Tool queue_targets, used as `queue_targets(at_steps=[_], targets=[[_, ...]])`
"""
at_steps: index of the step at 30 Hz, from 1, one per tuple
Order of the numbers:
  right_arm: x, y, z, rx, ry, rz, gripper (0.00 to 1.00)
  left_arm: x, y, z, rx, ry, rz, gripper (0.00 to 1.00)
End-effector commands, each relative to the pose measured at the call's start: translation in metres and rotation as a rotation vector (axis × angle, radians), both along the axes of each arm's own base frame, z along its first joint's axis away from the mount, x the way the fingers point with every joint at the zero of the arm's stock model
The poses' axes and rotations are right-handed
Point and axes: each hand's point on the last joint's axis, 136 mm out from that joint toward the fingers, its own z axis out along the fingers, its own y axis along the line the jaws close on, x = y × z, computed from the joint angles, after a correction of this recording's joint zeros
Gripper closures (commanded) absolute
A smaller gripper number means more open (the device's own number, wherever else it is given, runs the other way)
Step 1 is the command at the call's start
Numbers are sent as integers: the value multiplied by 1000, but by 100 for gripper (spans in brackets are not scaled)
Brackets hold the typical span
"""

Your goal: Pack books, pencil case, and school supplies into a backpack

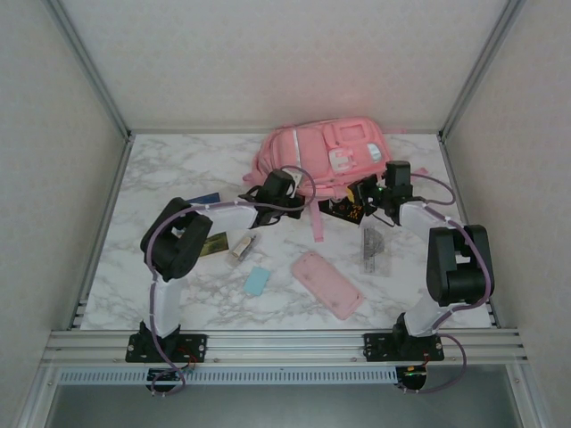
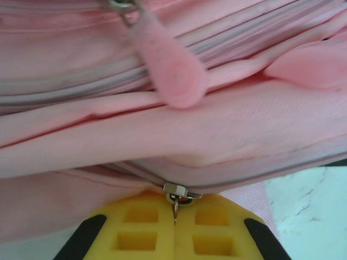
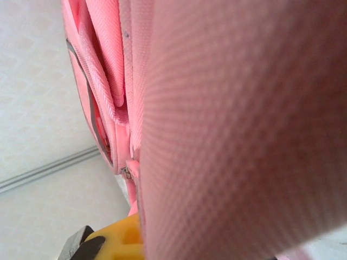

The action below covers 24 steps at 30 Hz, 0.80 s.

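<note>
1. Top view: the large pink fabric backpack (image 1: 321,152) lies far-centre on the marble desk (image 1: 178,169).
2. Left wrist: the left pincer (image 2: 174,212) pinches the small metal zipper slider (image 2: 176,190) by its tab. Pull steadily along the teeth.
3. Right wrist: the right pincer (image 3: 127,238) is pressed together, seemingly on backpack fabric, and should hold it taut.

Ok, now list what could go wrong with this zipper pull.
1. The left gripper pinches only the thin metal zipper pull; it may slip out once tugged.
2. Loose folds of backpack fabric lie right beside the slider and could jam it.
3. The right gripper sits tight against the fabric; if it isn't anchoring the bag, the whole backpack could drag across the table.
</note>
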Motion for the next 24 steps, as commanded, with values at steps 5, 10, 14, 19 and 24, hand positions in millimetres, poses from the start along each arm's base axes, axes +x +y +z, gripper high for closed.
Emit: queue_targets(at_steps=[5,10,14,19,24], targets=[[53,-16,32,-137,-164,104,100,-25,74,-5,193,128,43,100],[81,-12,28,-164,-168,134,100,-63,41,27,135,136,-85,100],[100,-7,24,-165,-168,139,100,-69,12,38,57,170,-126,100],[81,-3,24,-177,-133,147,74,-56,-9,46,36,157,-133,100],[27,-3,13,-160,-76,127,30,-48,-20,48,16,165,-137,100]])
